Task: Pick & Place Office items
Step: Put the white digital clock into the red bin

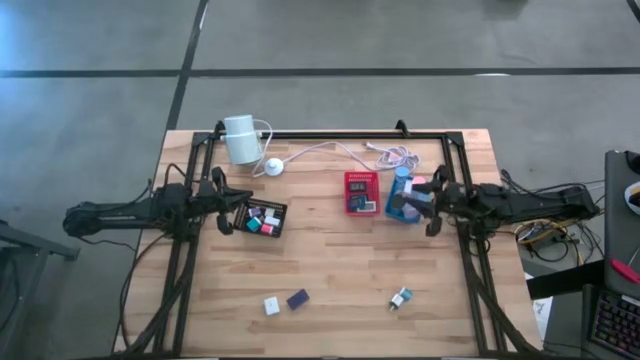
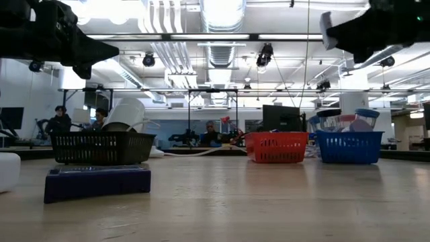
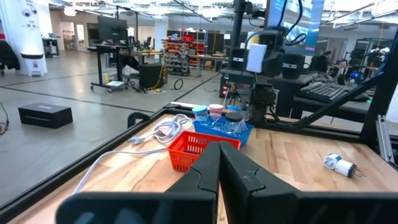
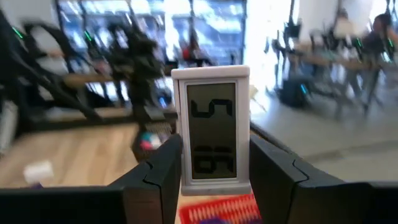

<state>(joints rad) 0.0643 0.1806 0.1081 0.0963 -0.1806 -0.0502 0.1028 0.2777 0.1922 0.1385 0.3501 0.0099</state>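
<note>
My right gripper (image 4: 214, 152) is shut on a small white digital clock (image 4: 211, 127) and holds it above the blue basket (image 1: 400, 208) at the table's right. The clock also shows in the left wrist view (image 3: 256, 57). Over the left rim of the black basket (image 1: 264, 218), which holds several small items, my left gripper (image 3: 219, 163) hovers shut and empty. Three loose office items lie flat on the near table: a white piece (image 1: 271, 305), a dark blue piece (image 1: 298, 298) and a teal-and-white piece (image 1: 401, 298). My right gripper pinches the clock's two long side edges (image 4: 181, 158), at their lower half, between its two fingers. The fingers lie level and come from the table's right side. The clock stands upright in the hold, its display toward the wrist, lifted clear above the blue basket.
A red basket (image 1: 361, 192) stands just left of the blue one. At the far edge lie a white cylinder (image 1: 240, 138), its round puck (image 1: 273, 167) and a coiled white cable (image 1: 395, 155). A black frame (image 1: 330, 135) runs round the table.
</note>
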